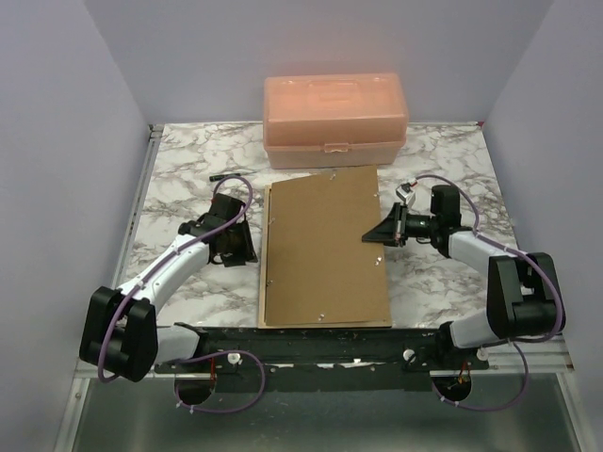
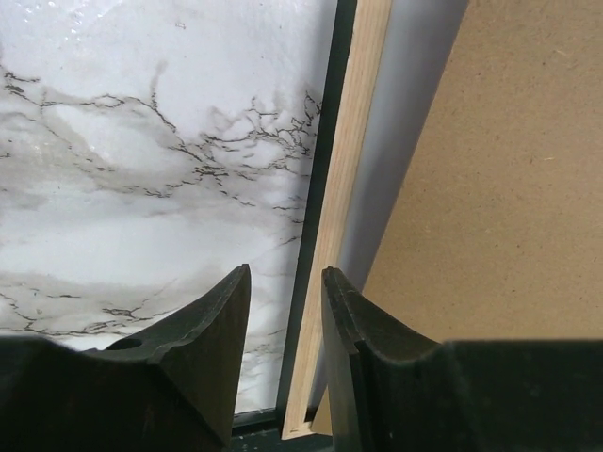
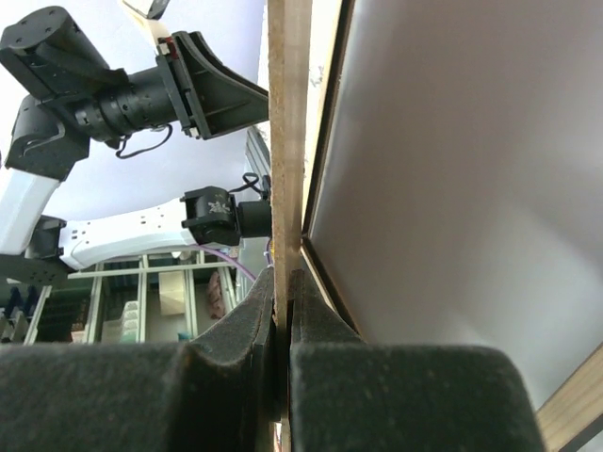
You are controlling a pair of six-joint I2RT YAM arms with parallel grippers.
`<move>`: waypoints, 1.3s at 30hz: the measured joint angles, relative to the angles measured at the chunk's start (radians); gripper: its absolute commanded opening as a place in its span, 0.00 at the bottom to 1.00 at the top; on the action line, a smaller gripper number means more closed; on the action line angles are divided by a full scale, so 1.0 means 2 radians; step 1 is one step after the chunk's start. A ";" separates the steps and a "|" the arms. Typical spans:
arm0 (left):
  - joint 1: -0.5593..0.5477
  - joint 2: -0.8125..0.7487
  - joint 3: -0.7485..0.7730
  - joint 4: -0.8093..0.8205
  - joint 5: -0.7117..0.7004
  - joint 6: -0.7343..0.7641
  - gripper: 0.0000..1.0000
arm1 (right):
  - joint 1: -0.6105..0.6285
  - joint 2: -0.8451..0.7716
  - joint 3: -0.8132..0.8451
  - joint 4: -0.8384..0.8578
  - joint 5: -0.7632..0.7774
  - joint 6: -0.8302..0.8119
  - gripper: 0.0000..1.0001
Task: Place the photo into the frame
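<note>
Photo (image 3: 452, 188), as best I can judge, is the pale blank sheet lying in the frame's recess beneath the board I grip. Its printed face shows in no view, so I cannot confirm it sits square against all four sides. Around it, the frame (image 2: 344, 188) lies back-up on the marble table (image 2: 141, 141), and its light wooden rail runs between the fingertips of my left gripper (image 2: 285, 275). Those fingers are part-spread and straddle the rail without pinching it; marble shows in the gap. My right gripper (image 3: 285, 294) is clenched on the edge of the brown backing panel (image 1: 325, 245). The panel sits askew over the frame, and the pale strip beside the rail widens toward the far end.

I see three hazards. Lowering the panel crooked would land a corner on the rail instead of in the recess, or drag the sheet and crease it. With my left fingers not gripping, a sideways push from the right could slide the whole frame. My thin edge-pinch might also slip and drop the panel onto the print.
</note>
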 measured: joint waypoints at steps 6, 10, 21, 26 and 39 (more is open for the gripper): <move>0.000 0.015 -0.002 0.008 0.000 0.003 0.37 | 0.000 0.029 0.000 -0.009 0.003 -0.008 0.01; 0.000 0.023 -0.002 0.012 0.000 0.006 0.37 | 0.000 0.043 0.000 -0.017 0.004 -0.013 0.01; 0.000 0.064 -0.001 0.025 0.004 0.015 0.36 | 0.000 0.075 0.019 -0.055 0.008 -0.038 0.01; 0.000 0.088 0.011 0.030 0.006 0.023 0.35 | 0.000 0.084 0.029 -0.068 0.009 -0.049 0.00; 0.003 0.134 0.031 0.037 0.011 0.038 0.35 | 0.000 0.098 0.076 -0.101 0.014 -0.060 0.01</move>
